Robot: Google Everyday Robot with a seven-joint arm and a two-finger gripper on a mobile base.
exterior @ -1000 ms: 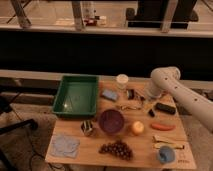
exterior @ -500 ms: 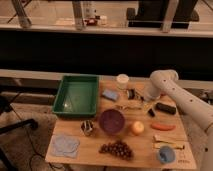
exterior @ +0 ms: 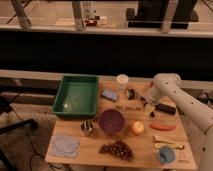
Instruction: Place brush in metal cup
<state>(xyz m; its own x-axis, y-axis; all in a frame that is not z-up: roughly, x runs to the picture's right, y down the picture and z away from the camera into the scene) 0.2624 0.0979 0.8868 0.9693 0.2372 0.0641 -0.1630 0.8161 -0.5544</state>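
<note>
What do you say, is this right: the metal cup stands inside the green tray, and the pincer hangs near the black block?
Not quite. In the camera view the metal cup stands on the table, in front of the green tray, beside the purple bowl. The pincer does hang near the black block.

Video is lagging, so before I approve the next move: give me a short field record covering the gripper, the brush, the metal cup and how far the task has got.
gripper: gripper low over the right half of the wooden table, left of the short black rectangular block
brush: slim black-handled brush lying on the table just left of the gripper; contact cannot be told
metal cup: small shiny metal cup near the front, left of the purple bowl
task state: brush not yet in the cup
</note>
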